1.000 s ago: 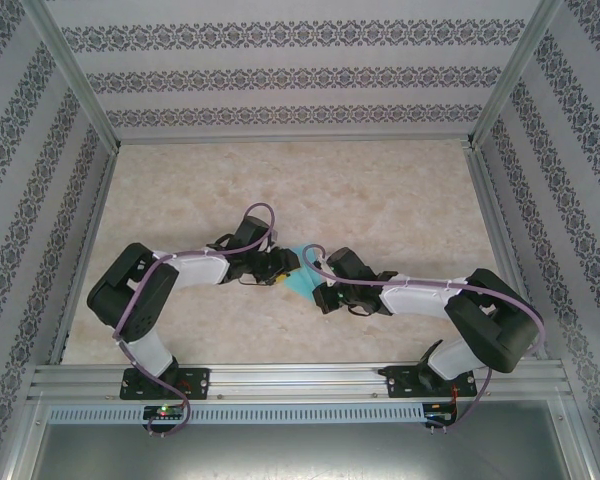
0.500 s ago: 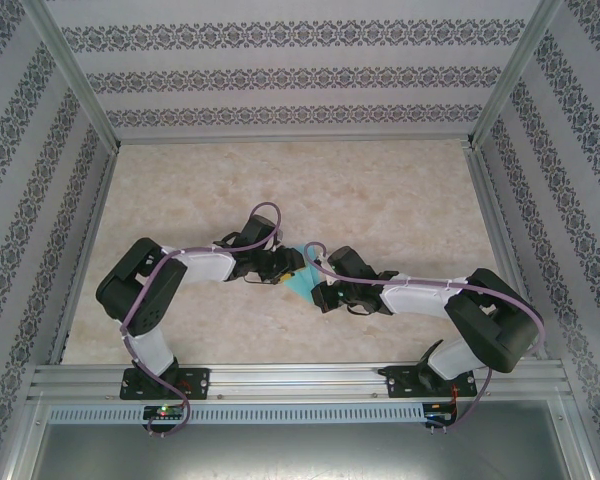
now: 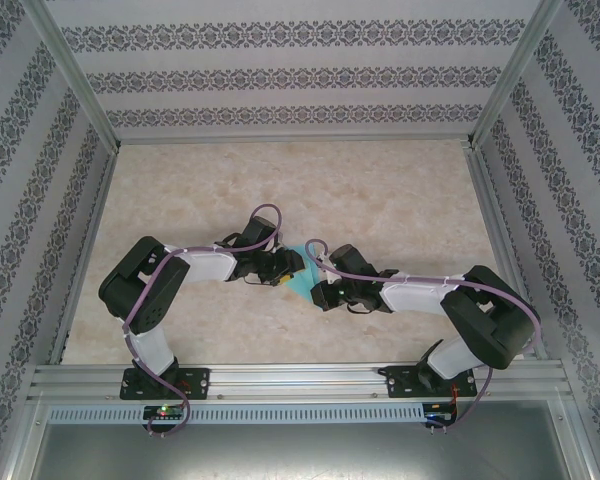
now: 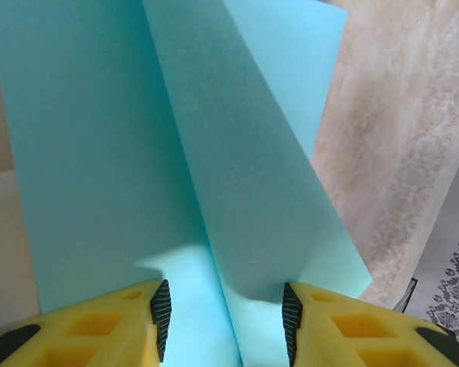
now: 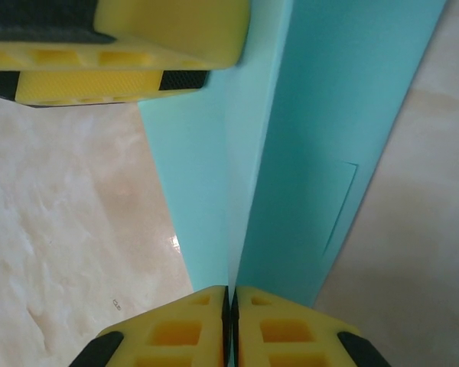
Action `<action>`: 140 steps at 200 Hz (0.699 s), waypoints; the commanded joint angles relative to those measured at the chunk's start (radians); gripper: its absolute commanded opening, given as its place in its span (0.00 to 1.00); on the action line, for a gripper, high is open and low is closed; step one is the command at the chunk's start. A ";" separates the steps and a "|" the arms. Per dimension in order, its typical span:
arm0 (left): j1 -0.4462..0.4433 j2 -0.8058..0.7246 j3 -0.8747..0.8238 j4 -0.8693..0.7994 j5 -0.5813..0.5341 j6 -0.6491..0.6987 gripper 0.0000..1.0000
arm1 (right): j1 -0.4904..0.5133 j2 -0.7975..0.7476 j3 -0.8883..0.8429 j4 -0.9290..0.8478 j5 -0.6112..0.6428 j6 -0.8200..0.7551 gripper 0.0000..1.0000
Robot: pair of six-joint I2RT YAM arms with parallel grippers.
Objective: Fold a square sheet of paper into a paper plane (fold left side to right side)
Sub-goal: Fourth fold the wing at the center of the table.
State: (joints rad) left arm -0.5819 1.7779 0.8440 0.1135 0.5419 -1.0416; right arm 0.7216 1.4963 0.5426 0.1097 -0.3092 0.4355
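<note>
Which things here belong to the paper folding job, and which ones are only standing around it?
Belong to the job:
- sheet of paper, partly folded
- left gripper, open, with a fold between its fingers
- right gripper, shut on the paper

Only surroundings:
- table
- patterned walls
- metal frame
</note>
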 commanded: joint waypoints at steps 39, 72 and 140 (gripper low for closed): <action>-0.014 0.026 0.017 -0.032 -0.016 0.008 0.46 | -0.023 -0.017 -0.004 0.012 -0.058 0.009 0.23; -0.014 0.026 0.017 -0.035 -0.018 0.008 0.46 | -0.052 -0.065 0.008 -0.005 -0.105 0.009 0.32; -0.015 0.018 0.012 -0.035 -0.021 0.008 0.46 | -0.168 -0.044 0.062 0.047 -0.257 0.089 0.39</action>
State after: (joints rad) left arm -0.5827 1.7794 0.8444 0.1131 0.5415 -1.0416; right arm 0.5922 1.4197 0.5652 0.1051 -0.4679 0.4690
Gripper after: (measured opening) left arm 0.456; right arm 0.391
